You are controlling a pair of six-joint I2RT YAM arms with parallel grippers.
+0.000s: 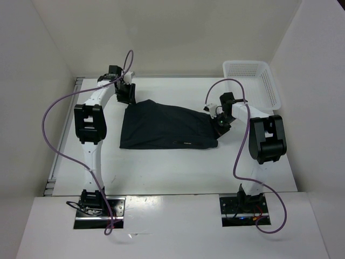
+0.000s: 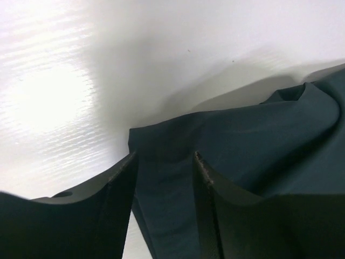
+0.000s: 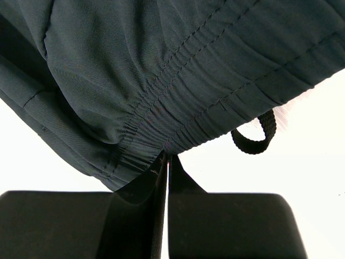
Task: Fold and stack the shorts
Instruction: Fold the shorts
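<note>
The shorts (image 1: 167,127) are lying flat on the tabletop (image 1: 161,172). The right tool (image 3: 166,157) is pinching their waistband (image 3: 215,102) at 3 o'clock. The left tool (image 2: 164,162) is straddling the 11 o'clock corner, fingers apart. It is probably needing a deep, firm bite before both tools are lifting evenly.

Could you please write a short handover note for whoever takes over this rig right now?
Left tool: open, astride the far-left corner of the shorts, not yet clamped.
Right tool: shut on the waistband edge, beside the cord loop.
Things: one dark pair lies folded in half lengthwise and a little rumpled on the table. The basket stands far right, apart from it.
Done: right grip; lengthwise fold in half.
Left: close the left tool, finish folding, stack.
</note>
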